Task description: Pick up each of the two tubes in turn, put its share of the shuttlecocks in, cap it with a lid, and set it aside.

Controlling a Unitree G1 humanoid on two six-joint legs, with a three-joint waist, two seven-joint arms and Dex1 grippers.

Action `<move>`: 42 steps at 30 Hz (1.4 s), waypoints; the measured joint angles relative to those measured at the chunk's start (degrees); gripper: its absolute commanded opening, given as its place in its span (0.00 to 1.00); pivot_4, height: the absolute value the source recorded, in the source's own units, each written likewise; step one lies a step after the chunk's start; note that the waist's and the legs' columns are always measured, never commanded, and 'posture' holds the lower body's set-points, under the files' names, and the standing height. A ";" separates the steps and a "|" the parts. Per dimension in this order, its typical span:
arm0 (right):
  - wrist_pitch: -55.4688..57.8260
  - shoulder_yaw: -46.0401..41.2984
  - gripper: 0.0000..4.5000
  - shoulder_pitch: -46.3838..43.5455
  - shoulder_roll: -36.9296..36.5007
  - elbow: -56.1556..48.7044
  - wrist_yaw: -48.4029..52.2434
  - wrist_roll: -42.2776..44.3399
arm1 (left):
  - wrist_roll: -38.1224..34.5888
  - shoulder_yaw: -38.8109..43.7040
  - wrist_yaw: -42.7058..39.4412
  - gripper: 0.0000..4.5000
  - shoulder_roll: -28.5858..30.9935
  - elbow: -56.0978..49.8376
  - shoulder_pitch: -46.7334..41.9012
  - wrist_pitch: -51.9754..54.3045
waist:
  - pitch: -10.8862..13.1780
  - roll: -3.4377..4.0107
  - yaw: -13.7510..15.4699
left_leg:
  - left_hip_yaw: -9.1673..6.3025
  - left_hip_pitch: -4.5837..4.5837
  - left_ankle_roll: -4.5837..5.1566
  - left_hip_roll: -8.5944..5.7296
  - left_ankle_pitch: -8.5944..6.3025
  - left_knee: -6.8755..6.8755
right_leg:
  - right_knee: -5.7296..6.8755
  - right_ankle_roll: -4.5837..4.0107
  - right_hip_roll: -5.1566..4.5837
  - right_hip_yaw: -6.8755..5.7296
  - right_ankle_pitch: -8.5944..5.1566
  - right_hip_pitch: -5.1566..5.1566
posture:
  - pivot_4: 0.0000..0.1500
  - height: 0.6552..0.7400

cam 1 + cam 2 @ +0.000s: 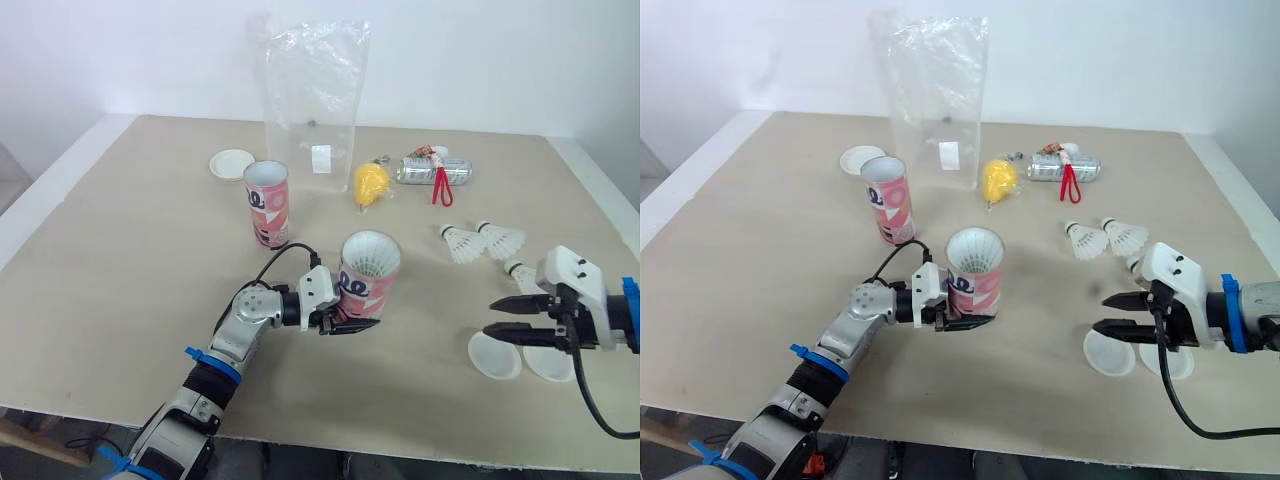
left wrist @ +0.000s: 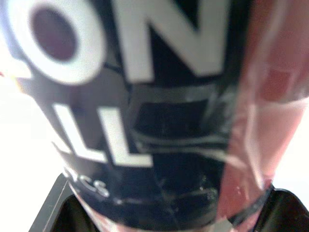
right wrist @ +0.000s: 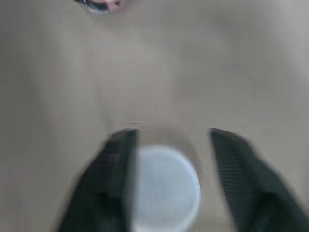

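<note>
- Contact at the left gripper (image 1: 348, 322): we see its fingers closed on the lower part of the pink held tube (image 1: 368, 282). The tube leans a little, and the white feathers of a shuttlecock (image 1: 370, 253) show in its mouth.
- At the right gripper (image 1: 492, 317) we see the fingers spread apart and empty, low over a white lid (image 1: 494, 358). A second lid (image 1: 548, 364) lies just beside the first, under the wrist.
- Just beyond the right gripper, three loose shuttlecocks (image 1: 460, 243) lie on the table (image 1: 120, 260).
- Beyond the left gripper, the second tube (image 1: 268, 203) stands upright and apart from it.
- Farther on we see a third lid (image 1: 232, 163), a clear plastic bag (image 1: 313, 100), a yellow item (image 1: 370, 184) and a silver can (image 1: 428, 172).
</note>
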 measured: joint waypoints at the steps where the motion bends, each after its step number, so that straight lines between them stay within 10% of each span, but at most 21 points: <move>1: -0.30 0.11 0.98 0.00 -0.06 0.42 0.02 -0.14 | 0.10 -0.21 -0.25 0.65 0.03 0.09 0.09 -0.23 | 0.00 0.00 -0.18 | -0.01 0.00 0.00 0.00 0.00 -0.02 | 0.00 0.00 0.01 0.00 0.00 -0.01 | 1.00 1.00; 34: -15.09 20.21 0.99 -12.94 1.21 18.96 0.98 -9.35 | 0.39 -0.94 0.22 0.65 0.83 1.15 0.11 -0.17 | -0.01 0.06 -1.00 | -0.03 0.14 -0.01 0.00 0.01 -0.01 | 0.00 0.01 0.01 -0.01 0.00 0.14 | 1.00 1.00; 42: -19.05 22.18 0.15 -13.84 1.52 21.53 2.40 -11.31 | 0.43 -0.98 0.79 0.65 0.81 1.43 0.12 -0.18 | -0.02 0.07 -1.00 | -0.04 0.24 -0.01 0.00 0.01 0.01 | 0.00 0.01 0.01 -0.02 0.01 0.25 | 1.00 1.00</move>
